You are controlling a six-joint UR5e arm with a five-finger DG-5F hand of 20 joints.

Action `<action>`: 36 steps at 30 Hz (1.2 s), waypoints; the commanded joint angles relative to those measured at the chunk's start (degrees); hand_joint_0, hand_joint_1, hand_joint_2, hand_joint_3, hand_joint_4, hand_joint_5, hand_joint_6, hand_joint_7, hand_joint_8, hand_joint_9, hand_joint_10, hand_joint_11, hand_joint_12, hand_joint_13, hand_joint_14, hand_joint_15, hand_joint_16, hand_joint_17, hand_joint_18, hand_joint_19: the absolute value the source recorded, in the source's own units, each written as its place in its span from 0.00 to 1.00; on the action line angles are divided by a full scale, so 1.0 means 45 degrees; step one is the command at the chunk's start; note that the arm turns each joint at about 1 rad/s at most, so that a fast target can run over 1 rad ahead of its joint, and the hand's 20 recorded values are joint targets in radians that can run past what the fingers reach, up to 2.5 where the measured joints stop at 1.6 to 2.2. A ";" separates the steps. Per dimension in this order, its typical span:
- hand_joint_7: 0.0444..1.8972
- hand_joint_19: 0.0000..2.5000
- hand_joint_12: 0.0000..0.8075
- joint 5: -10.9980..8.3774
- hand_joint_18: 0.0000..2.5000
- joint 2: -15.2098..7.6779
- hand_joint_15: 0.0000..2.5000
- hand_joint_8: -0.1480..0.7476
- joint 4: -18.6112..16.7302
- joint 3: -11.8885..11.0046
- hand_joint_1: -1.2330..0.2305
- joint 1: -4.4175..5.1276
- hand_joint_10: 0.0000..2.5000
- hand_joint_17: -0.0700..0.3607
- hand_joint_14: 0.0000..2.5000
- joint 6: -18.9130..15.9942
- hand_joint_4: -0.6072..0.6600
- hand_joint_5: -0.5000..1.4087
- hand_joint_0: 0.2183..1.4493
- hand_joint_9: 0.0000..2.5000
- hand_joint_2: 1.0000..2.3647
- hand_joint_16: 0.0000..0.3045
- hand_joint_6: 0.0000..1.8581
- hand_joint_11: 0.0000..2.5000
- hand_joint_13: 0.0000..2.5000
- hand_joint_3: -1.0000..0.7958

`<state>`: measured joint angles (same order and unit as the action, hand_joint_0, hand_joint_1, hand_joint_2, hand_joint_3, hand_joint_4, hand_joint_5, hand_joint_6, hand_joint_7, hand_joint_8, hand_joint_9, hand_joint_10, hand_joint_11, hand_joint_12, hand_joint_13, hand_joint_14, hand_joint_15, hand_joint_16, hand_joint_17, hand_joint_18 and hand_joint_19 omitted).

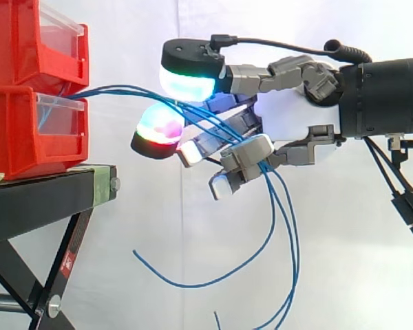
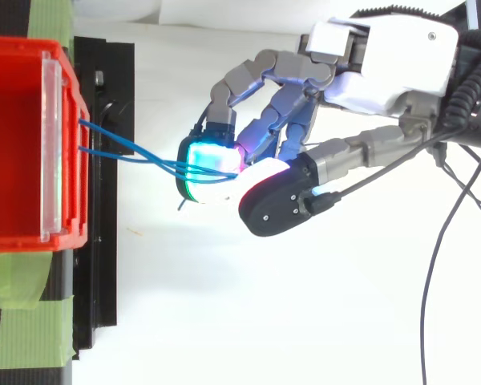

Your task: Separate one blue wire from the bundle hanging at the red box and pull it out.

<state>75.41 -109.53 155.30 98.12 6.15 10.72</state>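
Several thin blue wires (image 1: 124, 88) leave the front of the lower red bin (image 1: 20, 130) and run right into my hand (image 1: 289, 113). In the top view the blue wires (image 2: 148, 160) pass from the red bin (image 2: 16, 144) to where the glowing fingertips (image 2: 208, 160) meet. My hand (image 2: 385, 56) reaches in from the right with its fingers curled, the wires caught between the thumb pad above and the finger pads below. Behind the fingers the wires drape over and hang down in long loops (image 1: 289, 227).
Two red bins are stacked on a black stand (image 1: 41, 192) at the left. Green tape (image 2: 32, 321) sits on the stand beside the bin. A white curtain lies behind, with open room below and to the right of the stand.
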 commanded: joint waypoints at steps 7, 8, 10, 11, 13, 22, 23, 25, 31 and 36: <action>0.47 0.29 0.44 0.0000 0.38 0.0004 0.62 0.59 0.0001 -0.0008 0.42 -0.0019 0.01 0.46 0.00 0.0000 0.63 0.17 0.30 0.42 0.01 0.19 0.48 0.36 0.60 0.35; 0.46 0.29 0.43 0.0000 0.38 -0.0016 0.63 0.59 0.0001 -0.0008 0.42 -0.0019 0.01 0.46 0.00 0.0000 0.63 0.17 0.30 0.42 0.01 0.19 0.48 0.36 0.60 0.35; 0.47 0.29 0.43 -0.0020 0.38 -0.0016 0.63 0.59 0.0001 0.0011 0.41 -0.0019 0.01 0.46 0.00 0.0000 0.63 0.17 0.31 0.42 0.01 0.19 0.48 0.36 0.60 0.36; 0.47 0.29 0.44 -0.0039 0.38 0.0004 0.63 0.59 0.0001 -0.0008 0.41 -0.0019 0.01 0.46 0.00 0.0000 0.63 0.17 0.31 0.42 0.01 0.19 0.48 0.36 0.61 0.36; 0.47 0.29 0.44 -0.0078 0.38 -0.0016 0.63 0.59 0.0001 0.0011 0.40 -0.0019 0.01 0.46 0.00 0.0000 0.63 0.17 0.31 0.42 0.01 0.19 0.48 0.36 0.61 0.37; 0.47 0.29 0.45 -0.0098 0.38 0.0004 0.63 0.58 -0.0038 -0.0008 0.34 -0.0019 0.01 0.46 0.00 0.0000 0.62 0.17 0.32 0.41 0.01 0.19 0.49 0.37 0.60 0.39; 0.48 0.29 0.45 -0.0098 0.38 0.0004 0.63 0.58 -0.0038 -0.0008 0.32 -0.0019 0.01 0.46 0.00 0.0000 0.61 0.17 0.32 0.41 0.01 0.19 0.49 0.37 0.60 0.39; 0.48 0.29 0.45 -0.0078 0.38 0.0004 0.63 0.58 -0.0038 -0.0008 0.31 -0.0019 0.01 0.46 0.00 0.0000 0.61 0.17 0.32 0.41 0.01 0.19 0.49 0.37 0.60 0.39; 0.47 0.30 0.44 -0.0078 0.37 0.0004 0.63 0.57 0.0001 0.0011 0.27 -0.0058 0.01 0.46 0.00 -0.0020 0.62 0.16 0.32 0.39 0.01 0.19 0.49 0.38 0.59 0.39; 0.47 0.30 0.45 -0.0078 0.37 0.0004 0.63 0.57 0.0001 -0.0008 0.27 -0.0097 0.01 0.46 0.00 -0.0020 0.63 0.16 0.32 0.39 0.01 0.19 0.49 0.39 0.59 0.37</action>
<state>75.06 -109.52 155.29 98.10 5.82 10.61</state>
